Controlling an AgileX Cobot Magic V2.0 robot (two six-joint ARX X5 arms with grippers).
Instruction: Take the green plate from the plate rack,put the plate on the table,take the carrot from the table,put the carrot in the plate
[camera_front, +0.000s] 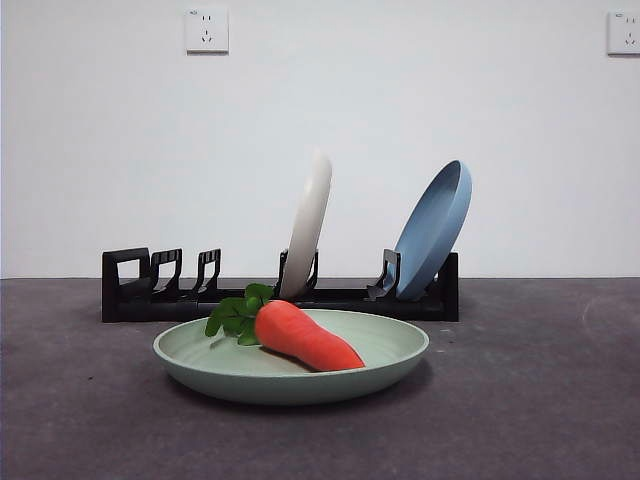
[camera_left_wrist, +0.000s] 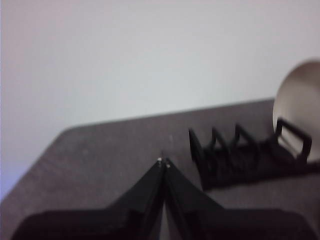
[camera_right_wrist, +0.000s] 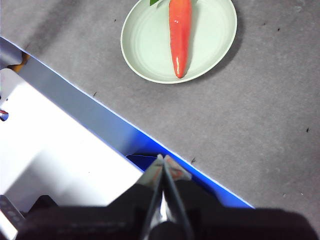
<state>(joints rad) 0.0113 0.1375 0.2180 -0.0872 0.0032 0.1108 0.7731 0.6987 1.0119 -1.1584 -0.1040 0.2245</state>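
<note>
Carrot (camera_front: 305, 337) is bright orange w/ a green leaf tuft, sitting in the pale mint-green plate (camera_front: 250, 378). Table (camera_front: 540, 400) is dark grey, bit speckled. Plate rack (camera_front: 140, 290) is black, holding a cream-white plate (camera_front: 308, 222) & a light blue plate (camera_front: 435, 228). Wall (camera_front: 400, 100) is plain white w/ white sockets (camera_front: 206, 30). Both grippers (camera_right_wrist: 163, 160) black.

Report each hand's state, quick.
Left hand: shut, empty, well back from the plate rack.
Right hand: shut, empty, away from the carrot.
</note>
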